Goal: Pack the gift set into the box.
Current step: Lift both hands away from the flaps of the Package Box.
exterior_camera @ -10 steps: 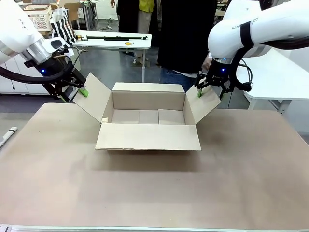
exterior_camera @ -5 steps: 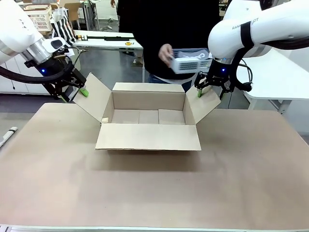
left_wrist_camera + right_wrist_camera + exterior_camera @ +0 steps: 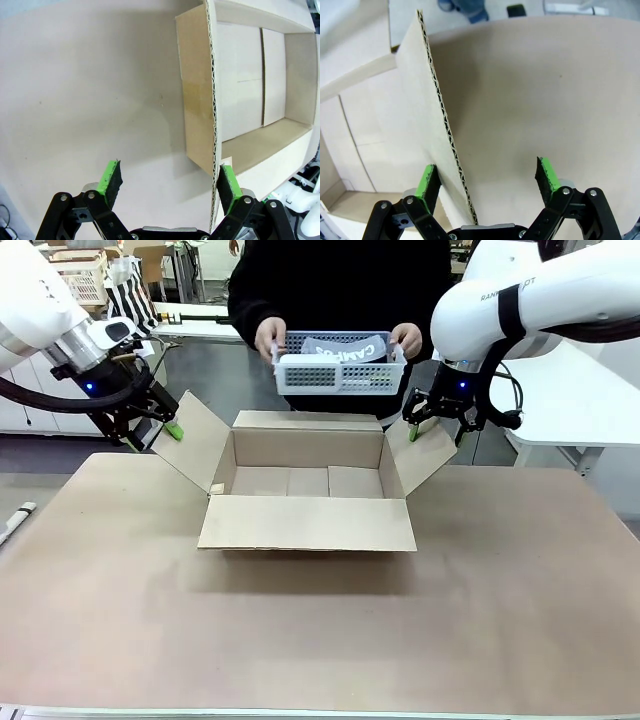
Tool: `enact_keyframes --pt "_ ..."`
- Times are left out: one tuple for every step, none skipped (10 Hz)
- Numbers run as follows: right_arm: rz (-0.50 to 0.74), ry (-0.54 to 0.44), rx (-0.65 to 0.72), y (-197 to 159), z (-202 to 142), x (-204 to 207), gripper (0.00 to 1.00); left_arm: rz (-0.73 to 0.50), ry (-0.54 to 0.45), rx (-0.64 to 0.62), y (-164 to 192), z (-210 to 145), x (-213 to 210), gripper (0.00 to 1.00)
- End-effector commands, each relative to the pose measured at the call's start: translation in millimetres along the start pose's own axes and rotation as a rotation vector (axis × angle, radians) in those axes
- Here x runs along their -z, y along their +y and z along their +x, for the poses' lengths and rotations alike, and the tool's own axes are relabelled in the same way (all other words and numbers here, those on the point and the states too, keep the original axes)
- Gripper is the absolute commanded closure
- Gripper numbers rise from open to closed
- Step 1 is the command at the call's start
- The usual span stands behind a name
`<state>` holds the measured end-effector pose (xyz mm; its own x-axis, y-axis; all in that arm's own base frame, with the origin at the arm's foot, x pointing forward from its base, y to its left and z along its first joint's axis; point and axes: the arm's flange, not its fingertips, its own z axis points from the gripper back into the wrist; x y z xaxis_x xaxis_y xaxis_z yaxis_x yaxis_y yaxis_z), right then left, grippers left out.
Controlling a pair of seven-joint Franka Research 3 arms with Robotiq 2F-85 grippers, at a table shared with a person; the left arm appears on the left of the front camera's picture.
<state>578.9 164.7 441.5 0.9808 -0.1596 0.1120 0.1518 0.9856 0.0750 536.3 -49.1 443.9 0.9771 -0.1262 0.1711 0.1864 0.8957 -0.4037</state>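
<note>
**Front view.** A plain brown corrugated cardboard box (image 3: 308,525) stands open at the middle of the tan counter (image 3: 320,640), with its near flap folded down and its side flaps angled up and outward. The gift set (image 3: 340,362), a white slotted tray carrying a grey piece with white "CAMPUS" lettering, is in the air above the far side of the box and apart from it. The person's hands (image 3: 268,340) hold it, one at each end. The left pincer (image 3: 155,436) sits at the outer edge of the left flap (image 3: 195,445). The right pincer (image 3: 436,428) sits at the outer edge of the right flap (image 3: 420,462).

**Left wrist view.** The left pincer (image 3: 167,177) is spread wide. The flap's corrugated edge runs up between the green pads, just beside one pad and well apart from the other. Contact with the near pad cannot be told.

**Right wrist view.** The right pincer (image 3: 487,175) is likewise spread wide. The right flap (image 3: 420,100) stands edge-on just beside one pad, and the counter (image 3: 530,75) lies beyond.
</note>
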Motion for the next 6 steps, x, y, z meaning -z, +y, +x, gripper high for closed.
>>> enact_keyframes --pt "-0.022 -0.007 0.021 0.9 0.8 -2.5 0.0 0.022 0.0 -0.01 -1.8 -1.2 -1.5 0.0" --pt "-0.022 -0.007 0.021 0.9 0.8 -2.5 0.0 0.022 0.0 -0.01 -1.8 -1.2 -1.5 0.0" --pt "-0.022 -0.007 0.021 0.9 0.8 -2.5 0.0 0.022 0.0 -0.01 -1.8 -1.2 -1.5 0.0" --pt "-0.022 -0.007 0.021 0.9 0.8 -2.5 0.0 0.022 0.0 -0.01 -1.8 -1.2 -1.5 0.0" --pt "-0.022 -0.007 0.021 0.9 0.8 -2.5 0.0 0.022 0.0 -0.01 -1.8 -1.2 -1.5 0.0" --pt "-0.022 -0.007 0.021 0.9 0.8 -2.5 0.0 0.022 0.0 -0.01 -1.8 -1.2 -1.5 0.0"
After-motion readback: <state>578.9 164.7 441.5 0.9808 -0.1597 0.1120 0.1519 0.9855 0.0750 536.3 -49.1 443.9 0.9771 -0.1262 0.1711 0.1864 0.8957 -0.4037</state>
